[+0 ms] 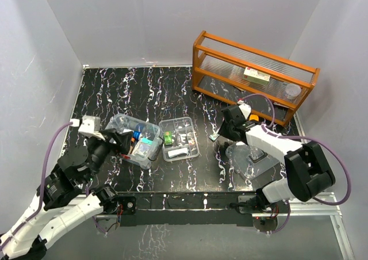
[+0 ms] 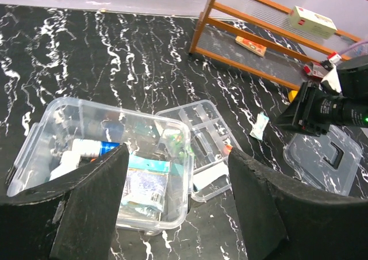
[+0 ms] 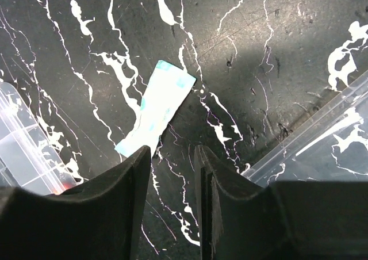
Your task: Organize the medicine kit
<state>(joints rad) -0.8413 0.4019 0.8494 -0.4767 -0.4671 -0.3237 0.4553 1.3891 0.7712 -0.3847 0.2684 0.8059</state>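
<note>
The medicine kit lies in three parts. Its clear box (image 1: 118, 119) (image 2: 57, 106) holds a blue-and-white tube (image 2: 92, 148) and a teal sachet (image 2: 146, 182). The divided tray (image 1: 187, 154) (image 2: 198, 111) sits just right of it. The lid (image 1: 241, 167) (image 2: 305, 156) with its dark handle lies flat further right. My left gripper (image 1: 123, 140) (image 2: 178, 174) hovers open over the box's left side, holding nothing. My right gripper (image 1: 223, 132) (image 3: 171, 156) hangs low over a small pale-blue packet (image 1: 214, 137) (image 3: 158, 107) on the table, jaws a narrow gap apart, the packet just beyond the tips.
The orange wooden rack (image 1: 198, 64) stands at the back right with a white box (image 1: 256, 74) on its shelf. The lid's edge (image 3: 322, 145) is right of my right fingers and the tray's corner (image 3: 17, 150) is to their left.
</note>
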